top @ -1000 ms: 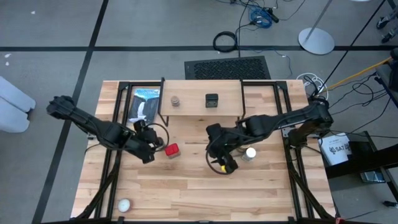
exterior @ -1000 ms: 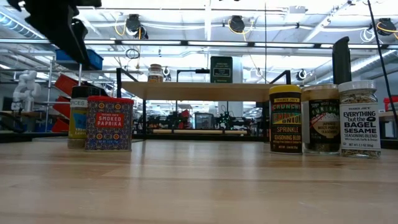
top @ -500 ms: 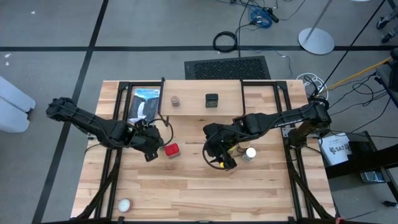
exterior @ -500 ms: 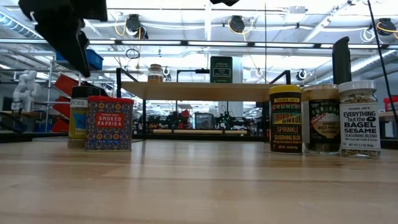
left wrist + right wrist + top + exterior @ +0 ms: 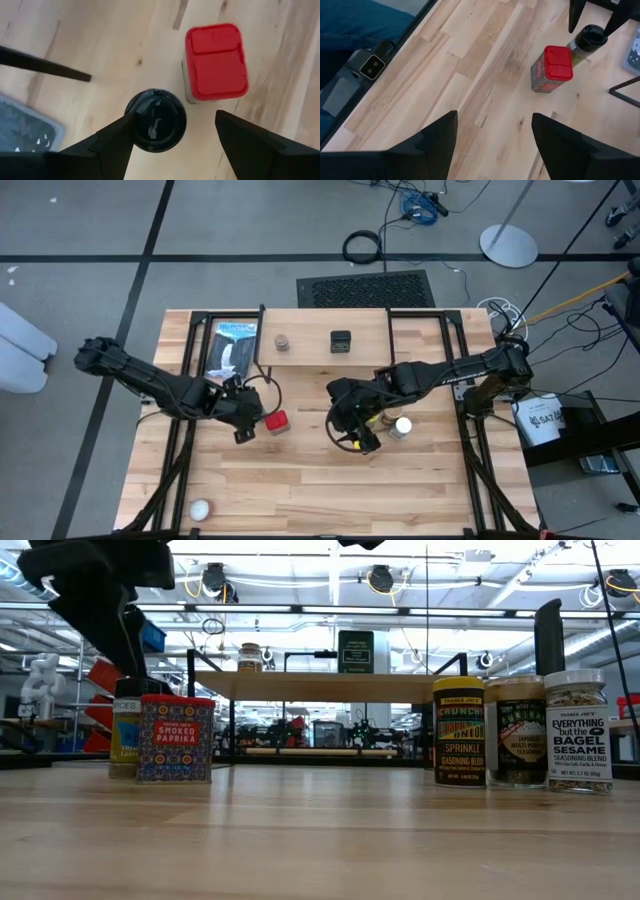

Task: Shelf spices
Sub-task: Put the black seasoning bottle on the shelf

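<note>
A red tin (image 5: 276, 421) (image 5: 216, 62) stands on the table beside a small dark-lidded jar (image 5: 155, 126) (image 5: 125, 730). My left gripper (image 5: 176, 117) (image 5: 245, 417) hangs open over that jar, pointing steeply down, one finger on either side of its lid and above it. My right gripper (image 5: 494, 120) (image 5: 352, 438) hovers open over the table's middle with nothing between its fingers. To the right stand a yellow-lidded jar (image 5: 459, 730), a tan-lidded jar (image 5: 515, 730) and a white-lidded jar (image 5: 402, 426) (image 5: 578, 730). The shelf (image 5: 300, 360) (image 5: 320, 686) carries a jar (image 5: 283, 342) and a black square tin (image 5: 341, 340).
A flat blue-and-black package (image 5: 232, 348) lies at the far left beside the shelf. A small white ball (image 5: 199, 508) rests near the front left corner. A person's leg in blue trousers (image 5: 360, 25) shows beyond the table edge. The near half of the tabletop (image 5: 330, 490) is bare wood.
My left gripper has sunk toward the dark-lidded jar, shifted a little toward the red tin and turned slightly. It stays open. The spices have not moved.
</note>
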Motion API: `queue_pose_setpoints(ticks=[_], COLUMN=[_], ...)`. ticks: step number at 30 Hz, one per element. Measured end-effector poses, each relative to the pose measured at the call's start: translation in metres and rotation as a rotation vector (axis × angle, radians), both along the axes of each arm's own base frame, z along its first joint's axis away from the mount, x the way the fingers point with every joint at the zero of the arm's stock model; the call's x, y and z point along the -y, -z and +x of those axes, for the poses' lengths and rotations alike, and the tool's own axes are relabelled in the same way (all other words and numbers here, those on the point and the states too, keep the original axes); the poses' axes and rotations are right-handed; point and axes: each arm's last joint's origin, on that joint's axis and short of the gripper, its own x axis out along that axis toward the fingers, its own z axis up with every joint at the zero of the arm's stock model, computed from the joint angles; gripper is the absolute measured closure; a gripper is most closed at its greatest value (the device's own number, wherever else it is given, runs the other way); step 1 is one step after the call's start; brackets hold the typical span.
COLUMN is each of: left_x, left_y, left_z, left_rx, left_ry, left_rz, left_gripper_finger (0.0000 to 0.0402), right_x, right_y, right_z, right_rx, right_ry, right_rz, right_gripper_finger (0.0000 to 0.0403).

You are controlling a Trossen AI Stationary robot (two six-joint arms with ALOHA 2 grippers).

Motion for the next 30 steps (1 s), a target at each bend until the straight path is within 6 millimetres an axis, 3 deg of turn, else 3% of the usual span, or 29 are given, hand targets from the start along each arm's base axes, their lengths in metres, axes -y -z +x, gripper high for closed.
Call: queue_pose_setpoints(ticks=[24,30], left_x=[-0.001,0.000], left_y=[0.003,-0.015], left_z=[0.003,0.006], left_rx=[-0.007,0.012], left_ry=[0.016,0.043], left_rz=[-0.003,-0.009], left_gripper_finger=[0.0118,0.0118], right_x=[0.000,0.000], right_y=[0.000,0.000], right_z=[0.000,0.000], right_rx=[0.006,0.007], right_ry=[-0.007,-0.009], right_rz=[-0.007,-0.009], right_gripper_finger=[0.0160,0.0160])
